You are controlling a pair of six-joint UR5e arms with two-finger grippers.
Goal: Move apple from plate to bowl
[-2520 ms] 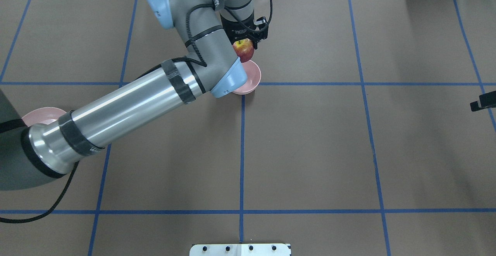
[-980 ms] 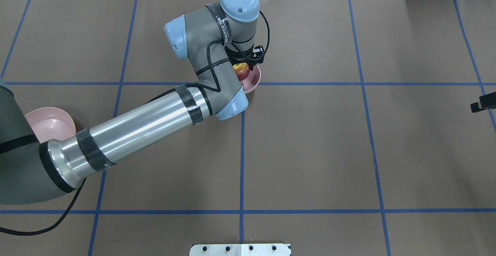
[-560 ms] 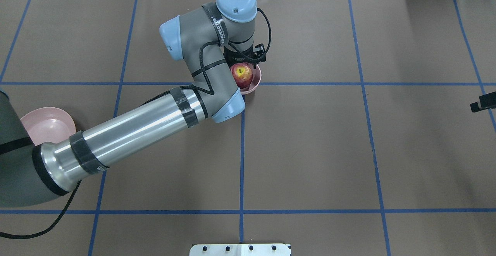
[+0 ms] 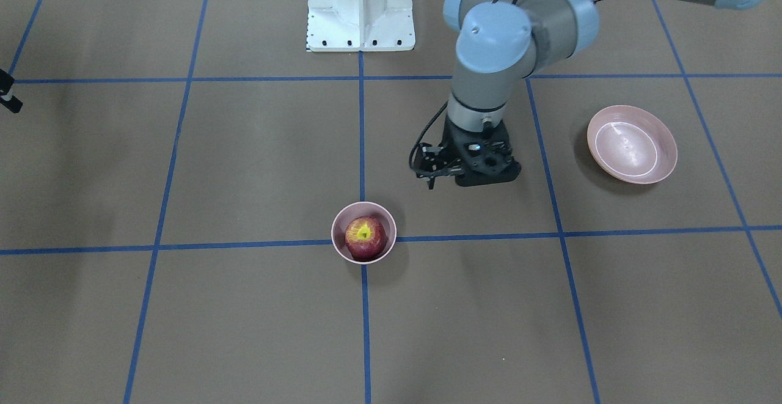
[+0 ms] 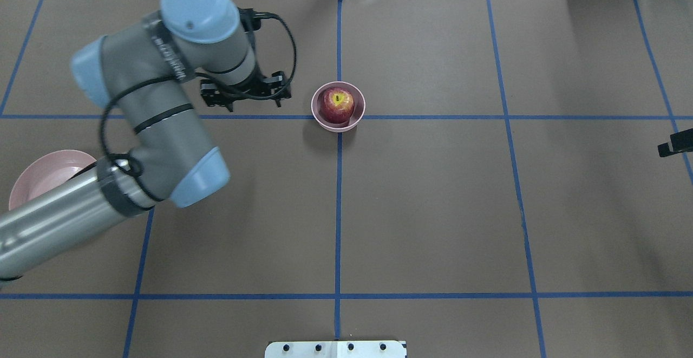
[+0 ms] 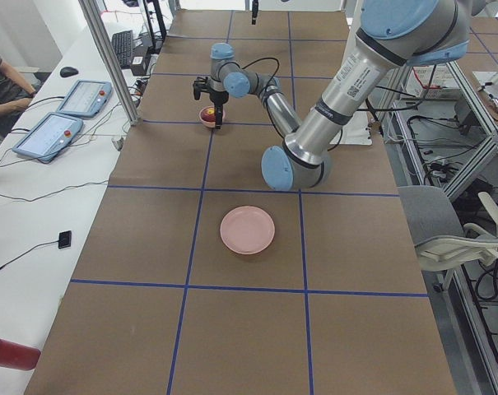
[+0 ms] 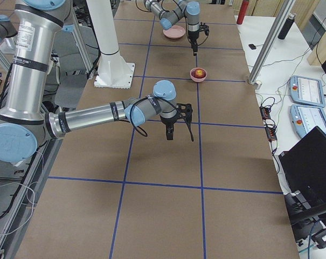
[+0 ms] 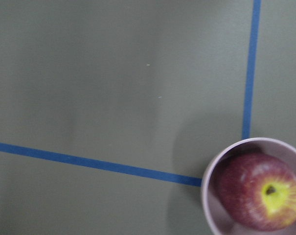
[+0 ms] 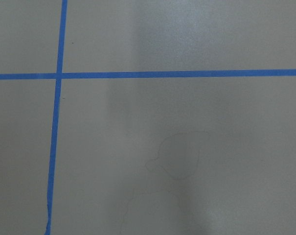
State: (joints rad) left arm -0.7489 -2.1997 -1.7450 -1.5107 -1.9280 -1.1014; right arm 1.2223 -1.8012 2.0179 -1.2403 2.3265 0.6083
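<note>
The dark red apple [image 5: 336,104] sits stem-up inside the small pink bowl [image 5: 358,117] at the table's centre line; both also show in the front view, the apple [image 4: 365,238] and the bowl [image 4: 335,233]. The left wrist view shows the apple [image 8: 260,197] at its lower right corner. My left gripper [image 5: 243,95] hangs open and empty above the table, left of the bowl and apart from it. The wide pink plate [image 4: 632,144] lies empty at the far left. My right gripper [image 7: 180,136] hovers over the table on the right side; it is open and empty.
The robot's white base plate [image 4: 360,10] stands at the near table edge. Blue tape lines grid the brown table cover [image 5: 433,201]. Operator tablets [image 6: 59,115] lie on a side bench beyond the far edge.
My left gripper let go of the apple into the bowl. It then rose and moved left, away from the bowl. The apple stays in the bowl.
</note>
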